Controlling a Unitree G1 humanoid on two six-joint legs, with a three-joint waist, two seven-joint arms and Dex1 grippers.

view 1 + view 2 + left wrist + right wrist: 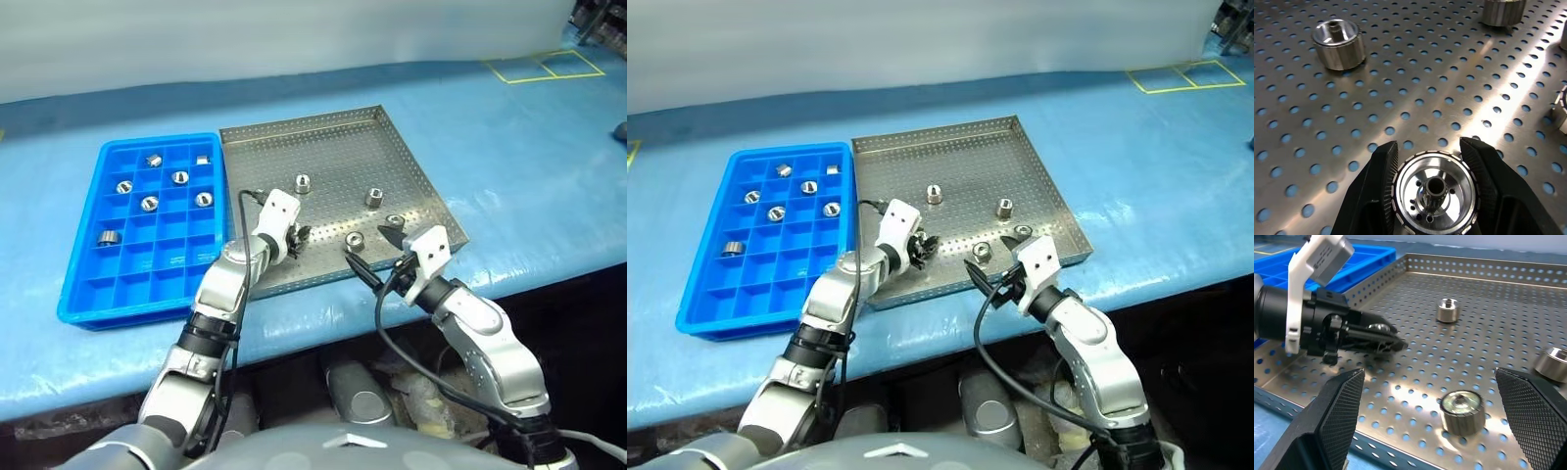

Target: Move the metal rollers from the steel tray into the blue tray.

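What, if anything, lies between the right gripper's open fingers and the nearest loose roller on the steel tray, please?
Nothing: in the right wrist view only bare perforated steel tray separates the open right gripper from that roller.

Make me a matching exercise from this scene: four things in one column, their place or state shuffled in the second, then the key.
Things
1. left gripper of two black fingers
2. right gripper of two black fingers
3. bright blue plastic grid tray
4. square perforated steel tray

States
A. holds seven shiny metal rollers in its compartments
B. jaws wide open above a roller
C. four loose rollers on its floor
D. closed on a roller

Pairs: 1-D, 2-B, 3-A, 4-C
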